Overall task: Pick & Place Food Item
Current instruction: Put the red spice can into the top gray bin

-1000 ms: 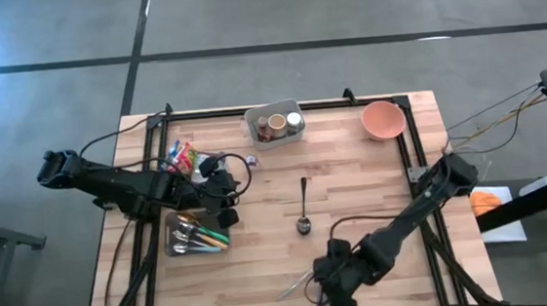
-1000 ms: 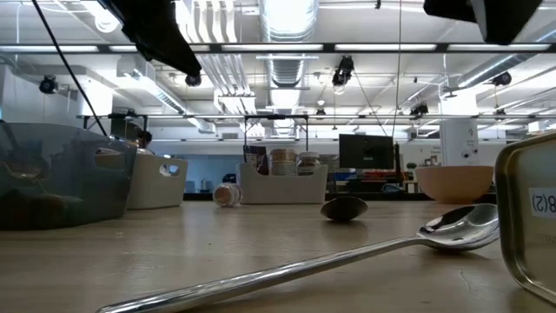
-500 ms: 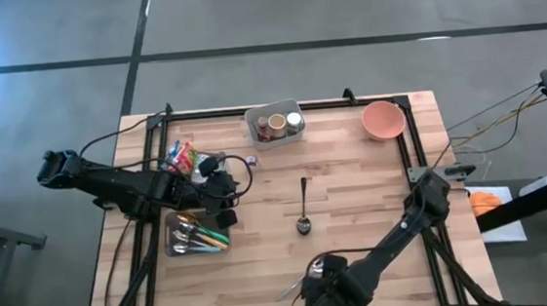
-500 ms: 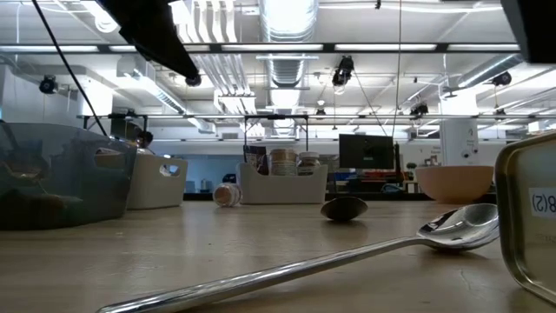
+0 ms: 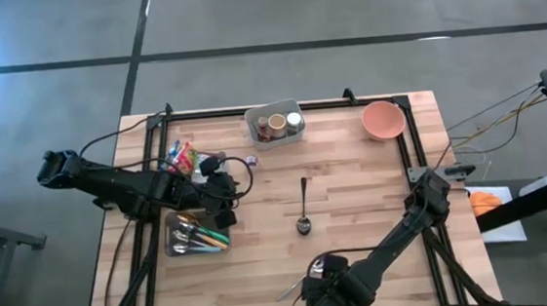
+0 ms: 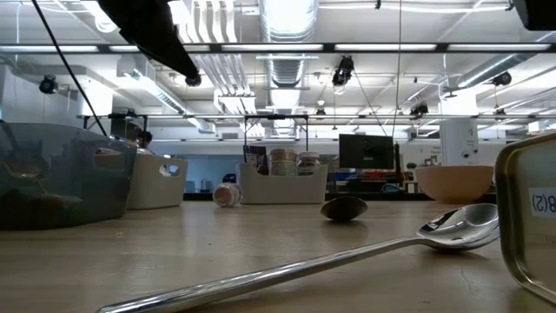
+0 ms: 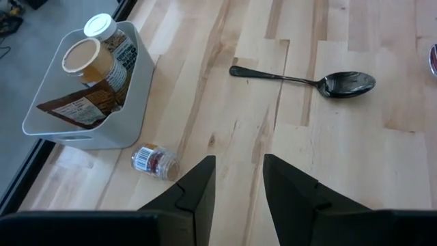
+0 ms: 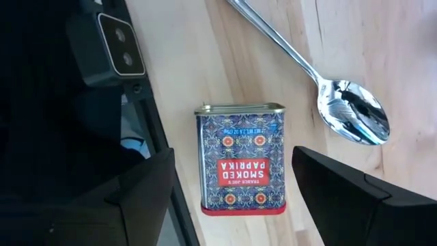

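The smoked paprika tin (image 8: 240, 159) lies flat on the bench (image 8: 423, 96), in the lower centre of the right wrist frame, close to the bench's edge. The right pincer (image 8: 232, 195) hangs over it, fingers spread wide on either side and holding nothing. A spoon (image 8: 341, 102) lies just beside the tin, toward the frame's upper right. If the fingers come down off-centre, one could catch the spoon's bowl or nudge the tin toward the edge. The smooth metal sides may also slip in a shallow grip. The left pincer (image 7: 237, 198), partly open and empty, waits in the lower centre of its own frame, near a small jar (image 7: 154, 161).
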### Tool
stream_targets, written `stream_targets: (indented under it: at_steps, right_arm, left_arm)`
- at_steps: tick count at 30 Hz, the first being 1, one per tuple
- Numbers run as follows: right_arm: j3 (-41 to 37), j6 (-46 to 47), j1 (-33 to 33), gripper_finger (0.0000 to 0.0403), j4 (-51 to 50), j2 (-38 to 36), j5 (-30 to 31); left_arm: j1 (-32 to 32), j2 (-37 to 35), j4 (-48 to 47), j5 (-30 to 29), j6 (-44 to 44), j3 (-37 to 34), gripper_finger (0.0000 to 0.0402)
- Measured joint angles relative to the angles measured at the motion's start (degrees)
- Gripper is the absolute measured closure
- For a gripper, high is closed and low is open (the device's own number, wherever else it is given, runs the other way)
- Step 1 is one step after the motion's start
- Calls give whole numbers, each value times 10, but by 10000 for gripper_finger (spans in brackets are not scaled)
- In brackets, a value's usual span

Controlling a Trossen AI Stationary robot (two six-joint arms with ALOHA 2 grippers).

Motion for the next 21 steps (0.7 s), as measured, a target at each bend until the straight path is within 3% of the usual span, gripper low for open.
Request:
stream_targets:
  at_steps: [12, 19, 21]
  right_arm:
    - [-1, 13, -2, 103, -2, 0, -46]
    - [-2, 19, -4, 14, -3, 1, -53]
    - [-2, 17, -4, 10, -3, 1, -53]
  left_arm:
    - [0, 0, 0, 0, 9, 0, 276]
    - [0, 0, 0, 0, 12, 0, 276]
    - [0, 0, 0, 0, 12, 0, 276]
